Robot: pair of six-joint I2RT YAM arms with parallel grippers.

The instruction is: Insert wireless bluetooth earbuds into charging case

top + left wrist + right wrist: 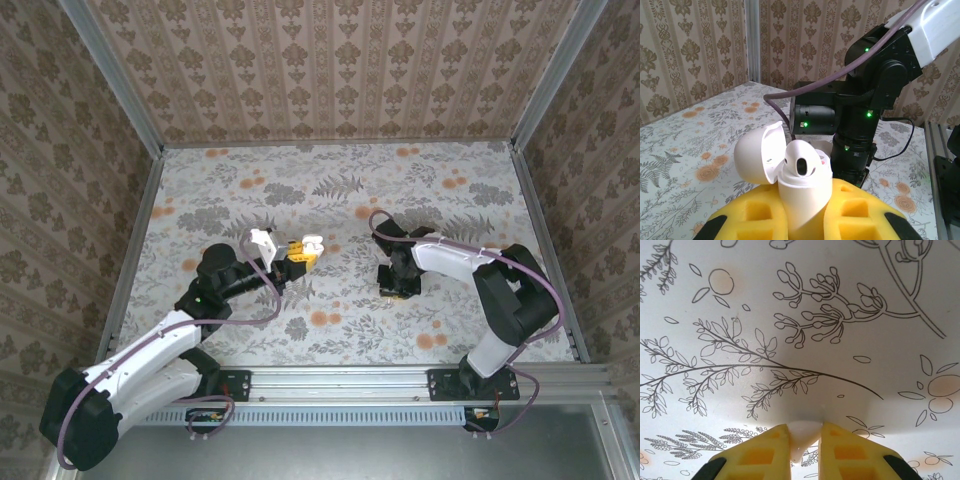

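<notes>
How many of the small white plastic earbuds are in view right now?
2. One white earbud sits in the open white rounded case clamped by the left gripper; a second earbud is between the fingers of the right gripper at the floral table. More may be hidden.

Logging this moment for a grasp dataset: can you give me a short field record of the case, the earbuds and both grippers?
case: lid open, held in left gripper
first earbud: seated in the case
second earbud: on the table, between the fingers of right gripper
left gripper: shut on case
right gripper: pointing down at the table, closing on second earbud
</notes>
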